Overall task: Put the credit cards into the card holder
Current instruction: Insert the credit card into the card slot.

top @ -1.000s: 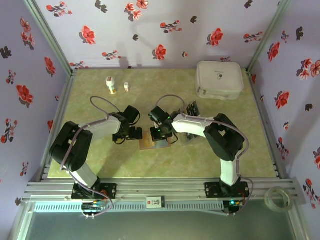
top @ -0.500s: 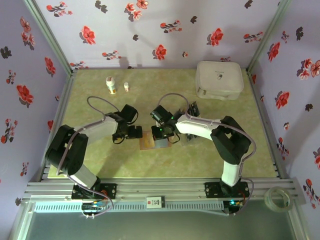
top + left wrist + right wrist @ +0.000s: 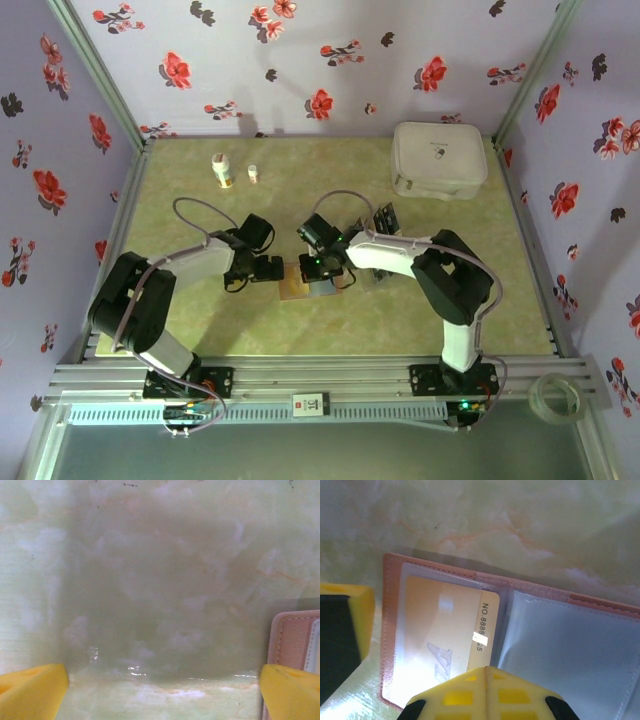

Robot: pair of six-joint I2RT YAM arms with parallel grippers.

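The right gripper [image 3: 486, 682] has its yellow fingers pressed together with nothing visible between them. The tips sit over the near edge of an orange-tan card [image 3: 445, 630]; contact cannot be confirmed. This card lies directly ahead of the tips, inside a clear pocket of the open card holder [image 3: 560, 640]. The strip of the card nearest the fold, which bears a printed number, protrudes past the pocket mouth. The holder lies flat on the green table [image 3: 520, 520], pale inside facing up. On the far side of the holder from the right gripper, the left gripper [image 3: 160, 692] is spread wide and empty, low over the table. One of its fingertips [image 3: 290, 687] is at the holder's stitched edge. The remaining credit cards [image 3: 386, 215] lie behind the right gripper, beside its forearm and apart from the holder. A white case [image 3: 440, 158] sits farther out.
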